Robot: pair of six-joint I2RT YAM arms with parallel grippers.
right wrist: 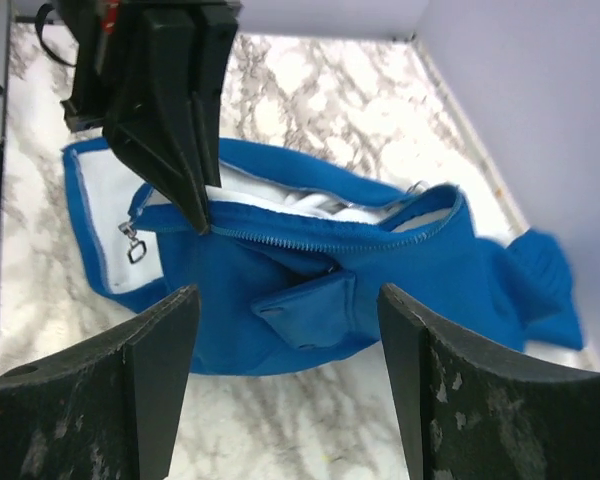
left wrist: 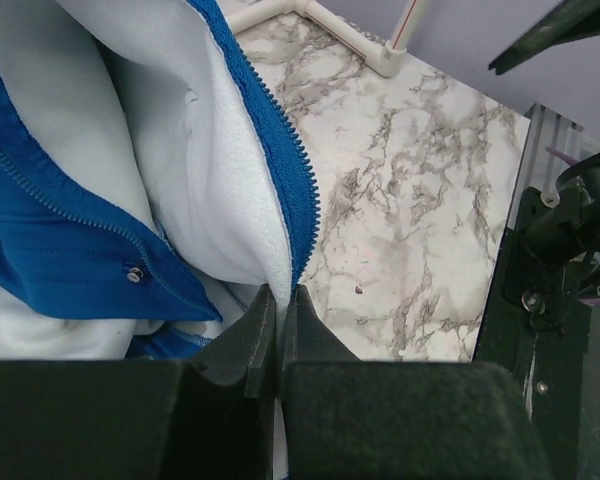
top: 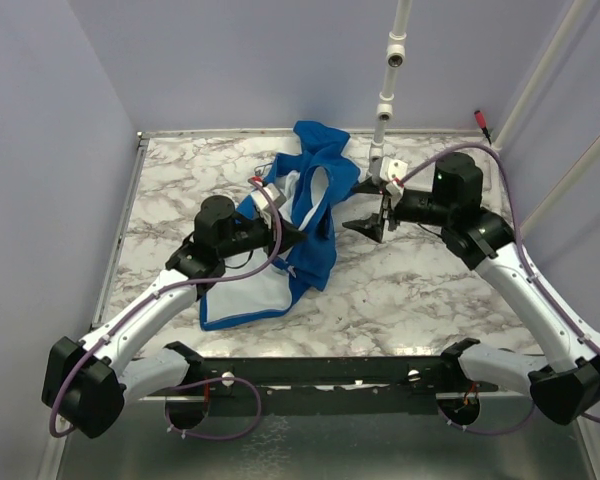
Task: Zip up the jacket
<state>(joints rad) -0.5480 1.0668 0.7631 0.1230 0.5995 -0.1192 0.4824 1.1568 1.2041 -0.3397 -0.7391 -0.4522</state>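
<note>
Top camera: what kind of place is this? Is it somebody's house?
Probably a robot test booth, not a house: plain lilac walls close around a marble-patterned table, and two robot arms are bolted at its near edge.

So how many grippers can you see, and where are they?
2. The left gripper is shut on the jacket's zipper edge. The right gripper is open, just right of the jacket in the top view, touching nothing. None seem hidden.

Overhead camera looks down; close wrist cameras share the jacket [top: 320,250].
</note>
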